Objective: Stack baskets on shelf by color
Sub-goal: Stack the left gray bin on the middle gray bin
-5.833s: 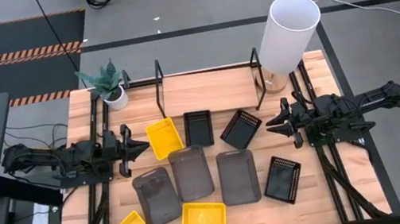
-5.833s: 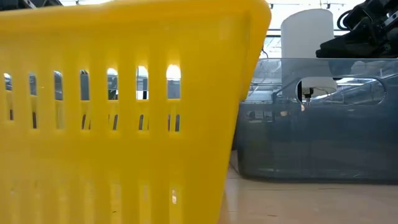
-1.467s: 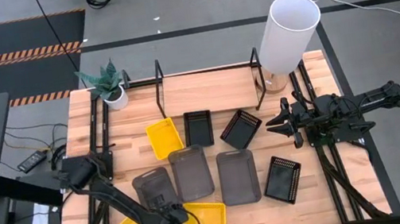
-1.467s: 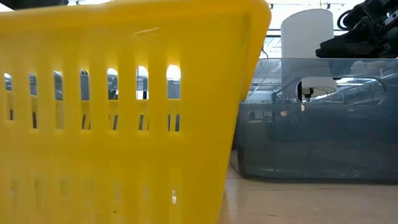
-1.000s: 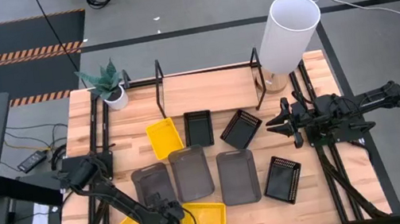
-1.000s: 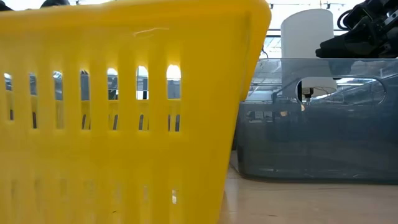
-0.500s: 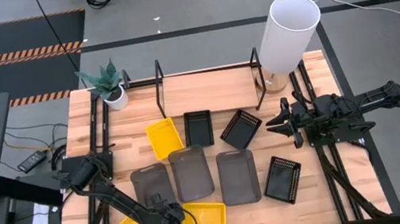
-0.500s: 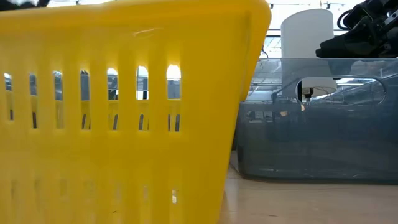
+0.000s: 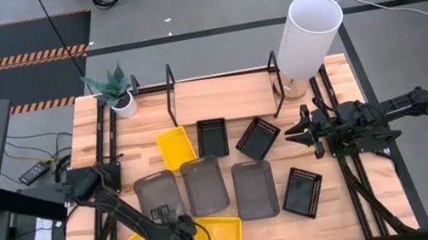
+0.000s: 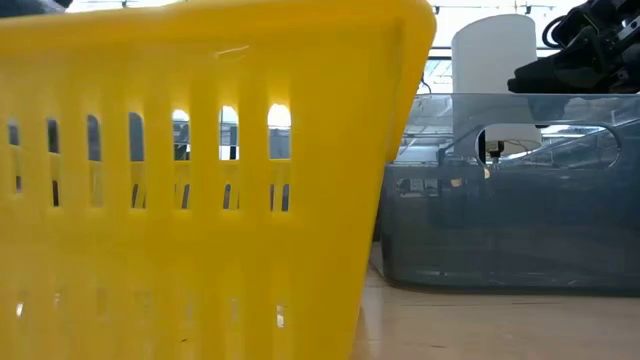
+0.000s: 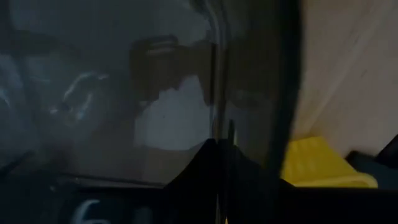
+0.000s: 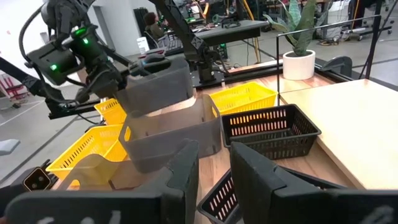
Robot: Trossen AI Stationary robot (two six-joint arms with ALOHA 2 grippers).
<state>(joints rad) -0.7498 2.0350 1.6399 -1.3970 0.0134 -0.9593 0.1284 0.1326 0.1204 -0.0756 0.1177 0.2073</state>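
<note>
Baskets all lie on the table [image 9: 218, 93]; none sits on the black shelf [image 9: 220, 76], so sorting has barely begun. Left gripper [image 9: 163, 218] grips the leftmost dark grey basket [image 9: 155, 194], raised near the front yellow ones. Right gripper [image 9: 294, 135] waits at the right side, fingers slightly parted, empty.

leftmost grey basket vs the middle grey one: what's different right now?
The leftmost grey basket is clamped at its near rim by the left gripper; the middle grey basket is untouched. The leftmost is raised off the table; the middle one rests flat on it. Both are dark, translucent and open side up. The right gripper waits open, on the right.
</note>
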